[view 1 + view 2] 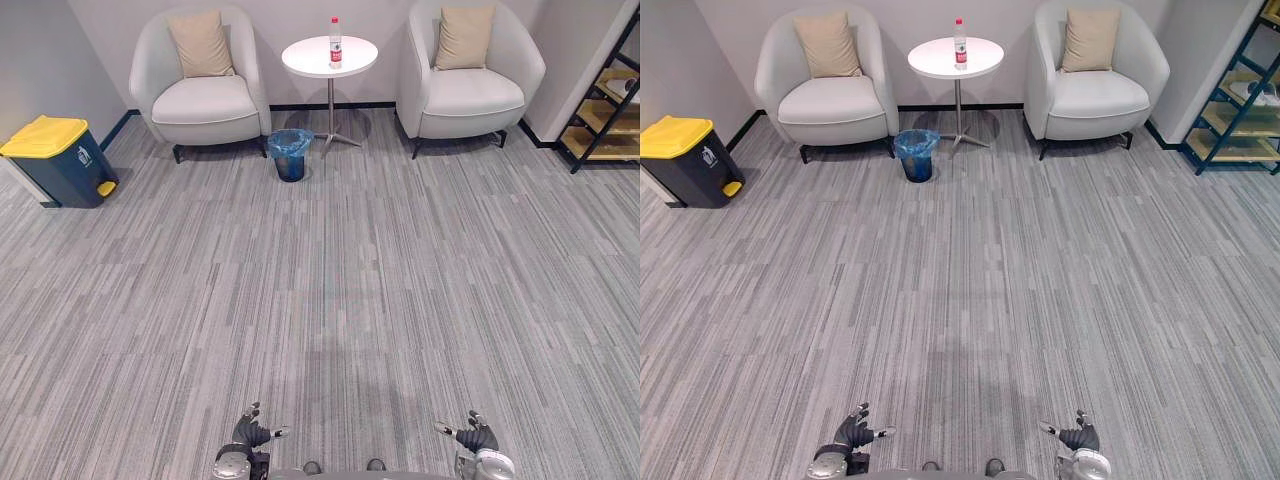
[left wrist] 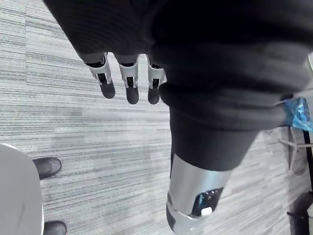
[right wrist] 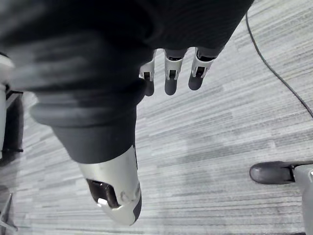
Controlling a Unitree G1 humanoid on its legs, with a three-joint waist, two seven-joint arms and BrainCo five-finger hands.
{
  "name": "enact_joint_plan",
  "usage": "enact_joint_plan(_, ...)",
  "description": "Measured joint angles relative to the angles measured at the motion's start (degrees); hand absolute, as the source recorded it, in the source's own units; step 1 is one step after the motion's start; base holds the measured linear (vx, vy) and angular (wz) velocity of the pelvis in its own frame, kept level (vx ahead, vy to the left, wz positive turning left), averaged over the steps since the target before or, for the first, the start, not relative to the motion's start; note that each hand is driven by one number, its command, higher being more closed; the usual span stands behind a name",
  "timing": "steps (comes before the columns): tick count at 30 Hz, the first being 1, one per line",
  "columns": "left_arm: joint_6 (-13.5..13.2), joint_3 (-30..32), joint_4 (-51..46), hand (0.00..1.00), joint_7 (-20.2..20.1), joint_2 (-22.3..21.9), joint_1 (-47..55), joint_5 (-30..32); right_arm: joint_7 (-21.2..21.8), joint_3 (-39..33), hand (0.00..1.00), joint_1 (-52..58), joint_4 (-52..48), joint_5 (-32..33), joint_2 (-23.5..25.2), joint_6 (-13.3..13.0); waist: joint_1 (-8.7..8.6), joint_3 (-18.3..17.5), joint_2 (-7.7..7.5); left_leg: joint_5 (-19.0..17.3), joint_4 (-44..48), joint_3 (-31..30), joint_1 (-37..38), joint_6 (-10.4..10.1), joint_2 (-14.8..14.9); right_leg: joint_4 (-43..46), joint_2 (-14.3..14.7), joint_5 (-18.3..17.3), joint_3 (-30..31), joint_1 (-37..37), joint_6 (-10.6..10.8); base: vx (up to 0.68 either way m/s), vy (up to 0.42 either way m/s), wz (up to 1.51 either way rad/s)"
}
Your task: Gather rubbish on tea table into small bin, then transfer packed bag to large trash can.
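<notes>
Empty, fingers relaxed: left hand (image 1: pixel 252 433), right hand (image 1: pixel 476 437). Approach round white tea table (image 1: pixel 305 56) squarely; upright clear plastic bottle (image 1: pixel 335 42) probably tips easily.

Carpeted floor (image 1: pixel 330 290), grey with fine stripes. At 12 o'clock stands a round white tea table (image 1: pixel 305 57) on a slim pedestal with spreading feet. One upright bottle (image 1: pixel 335 43) with a red cap and red label stands near the centre of its top. A small bin (image 1: pixel 290 155) lined with a blue bag rests on the carpet at 7 o'clock of the table's foot, just beside it. One pale armchair (image 1: pixel 205 100) stands at 9 o'clock of the table and a second armchair (image 1: pixel 470 95) at 3 o'clock, each with a beige cushion (image 1: pixel 202 44) against its back. A dark blue large trash can (image 1: pixel 55 160) with a yellow lid stands at 10 o'clock of the floor. A dark-framed shelf unit (image 1: pixel 605 100) stands at 2 o'clock.
</notes>
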Motion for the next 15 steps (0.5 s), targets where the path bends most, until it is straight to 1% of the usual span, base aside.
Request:
enact_joint_plan(5,-0.02,0.09,0.45,0.00,0.00,0.09,0.16,0.73,0.09,2.13,0.00,0.00,-0.01,-2.65,-1.01,-0.06,0.01,0.01,-0.06,0.00,-0.04,0.00,0.73,0.00,-0.01,-0.21,0.02,-0.01,0.01,0.81,0.04,0.00,0.000,0.00)
enact_joint_plan(15,-0.03,0.12,0.95,0.00,-0.01,0.09,0.20,1.09,0.08,4.16,0.00,0.20,-0.13,-2.73,-1.06,-0.09,-0.03,-0.01,-0.20,0.00,-0.12,0.01,0.85,0.00,0.08,-0.20,0.13,0.02,0.11,0.79,0.05,-0.03,-0.019,0.00)
